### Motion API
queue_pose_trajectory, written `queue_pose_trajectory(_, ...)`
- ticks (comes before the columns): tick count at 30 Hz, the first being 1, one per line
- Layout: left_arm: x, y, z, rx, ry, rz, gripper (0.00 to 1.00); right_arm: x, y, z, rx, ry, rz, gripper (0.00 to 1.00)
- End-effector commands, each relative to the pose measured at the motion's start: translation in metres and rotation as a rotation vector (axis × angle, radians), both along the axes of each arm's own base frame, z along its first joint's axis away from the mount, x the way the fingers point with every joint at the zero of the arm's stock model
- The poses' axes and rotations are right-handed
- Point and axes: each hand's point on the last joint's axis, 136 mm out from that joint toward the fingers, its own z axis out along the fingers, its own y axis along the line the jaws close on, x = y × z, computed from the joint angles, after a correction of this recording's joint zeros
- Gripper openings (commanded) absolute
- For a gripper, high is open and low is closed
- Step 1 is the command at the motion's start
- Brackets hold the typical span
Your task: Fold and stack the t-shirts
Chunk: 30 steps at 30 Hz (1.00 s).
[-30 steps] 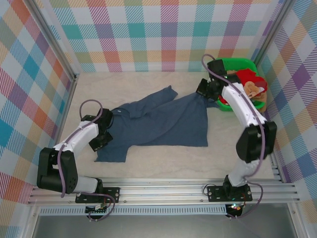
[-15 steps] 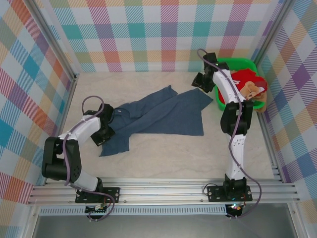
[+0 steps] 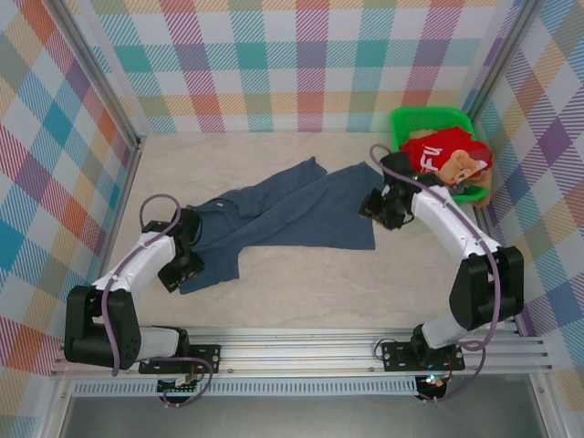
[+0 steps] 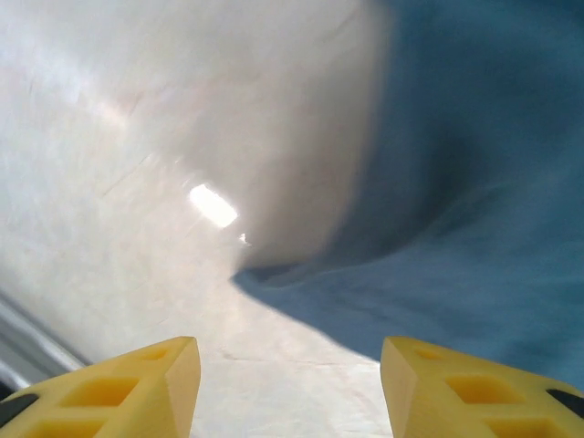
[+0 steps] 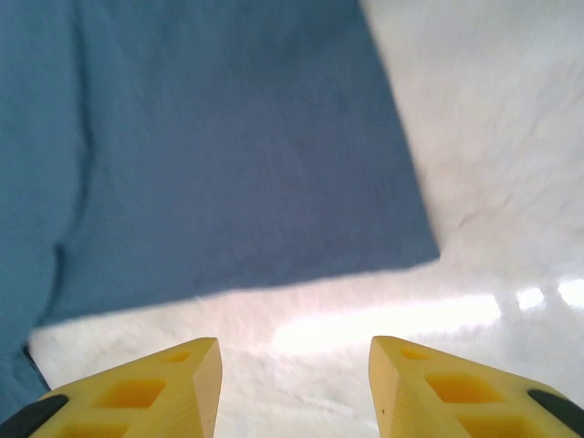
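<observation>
Top view, shirt: the slate-blue t-shirt (image 3: 301, 214) lies opened out but rumpled across the middle of the table (image 3: 319, 297), one sleeve poking toward the back wall, no fold made yet
Top view, basket: the green basket (image 3: 399, 117) sits in the far right corner with a red t-shirt (image 3: 436, 151) heaped in it and a tan teddy bear (image 3: 467, 166) against that
Top view, arms: the left gripper (image 3: 181, 266) is at the blue shirt's near left edge and the right gripper (image 3: 377, 208) at its right edge; from up here I can't make out how the jaws stand
Left wrist: the left gripper (image 4: 287, 356) has its yellow jaws wide apart with nothing between them; bare table lies below, and the blue hem (image 4: 456, 182) curls just ahead and to the right, a shadow under its lip
Right wrist: the right gripper (image 5: 294, 351) is likewise spread and empty, tips over bare table, with the shirt's corner (image 5: 228, 137) lying flat just ahead
Step, my guess: both arms lining up to take an edge
What could go wrong: a pinch that closes short of the cloth gets only table; the flat right corner could slide away from the tips; the curled left hem could be caught doubled, so the fold comes out crooked; uneven pulls would bunch it further
</observation>
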Motion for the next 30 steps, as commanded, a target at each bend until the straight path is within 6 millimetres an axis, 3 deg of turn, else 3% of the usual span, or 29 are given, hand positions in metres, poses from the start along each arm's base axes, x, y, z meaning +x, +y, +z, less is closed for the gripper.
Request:
queue_pose_trajectory(1, -0.015, 0.001, -0.013, -0.029, 0.075, 0.039, 0.54, -0.019, 0.015, -0.018, 0.09, 0.043, 0.008, 0.46)
queue_pose_trajectory(4, 0.0, 0.0, -0.015, -0.037, 0.068, 0.058, 0.54, -0.023, 0.026, -0.034, 0.146, 0.063, 0.028, 0.39)
queue_pose_trajectory(9, 0.023, -0.013, -0.009, -0.107, 0.003, 0.094, 0.52, 0.001, 0.063, -0.044, 0.164, 0.061, 0.119, 0.26)
queue_pose_trajectory(15, 0.028, -0.024, 0.009, -0.157, -0.037, 0.124, 0.51, 0.032, 0.131, -0.053, 0.218, 0.071, 0.232, 0.25)
queue_pose_trajectory(20, 0.037, -0.031, 0.008, -0.189, -0.052, 0.131, 0.48, 0.048, 0.193, -0.073, 0.259, 0.103, 0.311, 0.25)
queue_pose_trajectory(24, 0.044, -0.034, 0.013, -0.204, -0.083, 0.122, 0.47, 0.065, 0.187, -0.101, 0.229, 0.159, 0.223, 0.25)
queue_pose_trajectory(30, 0.057, -0.046, 0.02, -0.274, -0.141, 0.072, 0.44, 0.091, 0.138, -0.131, 0.136, 0.267, 0.088, 0.25)
